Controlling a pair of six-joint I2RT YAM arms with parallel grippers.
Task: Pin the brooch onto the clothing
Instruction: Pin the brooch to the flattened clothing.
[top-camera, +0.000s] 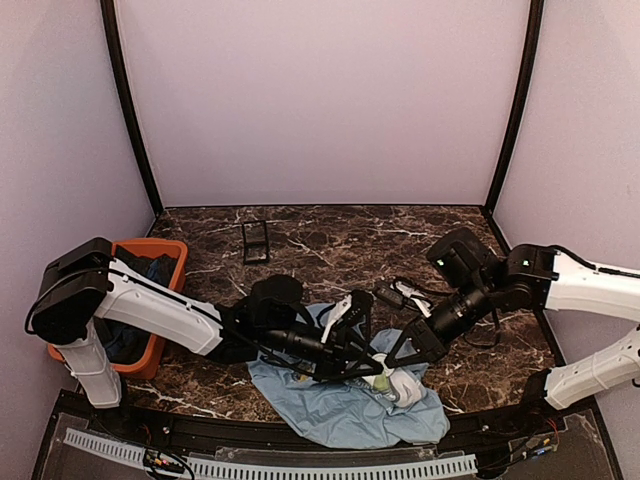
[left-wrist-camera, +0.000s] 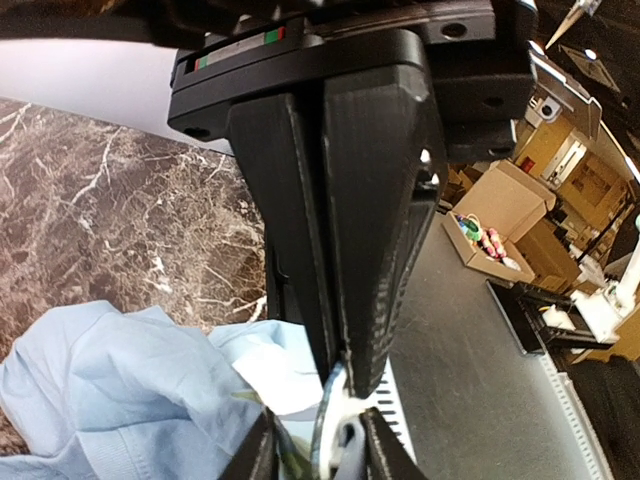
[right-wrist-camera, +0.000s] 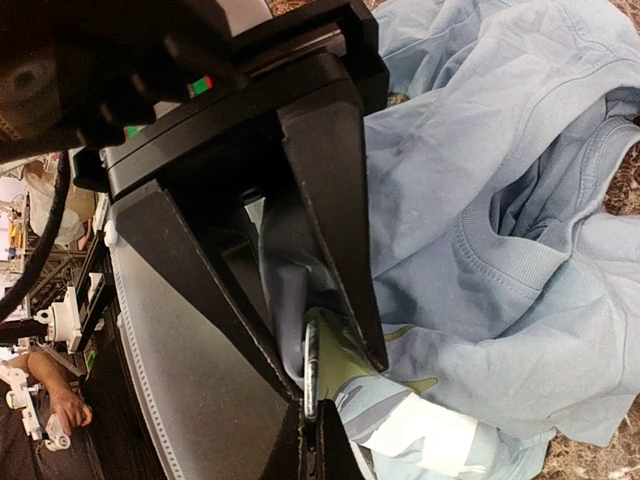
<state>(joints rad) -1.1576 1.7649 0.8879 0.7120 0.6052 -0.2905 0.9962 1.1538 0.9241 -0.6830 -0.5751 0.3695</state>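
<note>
While the right claw (right-wrist-camera: 305, 415) clamps the limp shirt (right-wrist-camera: 500, 180), the narrow left claw (left-wrist-camera: 340, 385) seemingly nips the rim of the stiff, slippery brooch (left-wrist-camera: 330, 430), its best hold.

Pale lilac walls (top-camera: 320, 100) with black corner posts (top-camera: 130, 110) enclose a dark brown, white-veined marble tabletop (top-camera: 330, 232).
</note>
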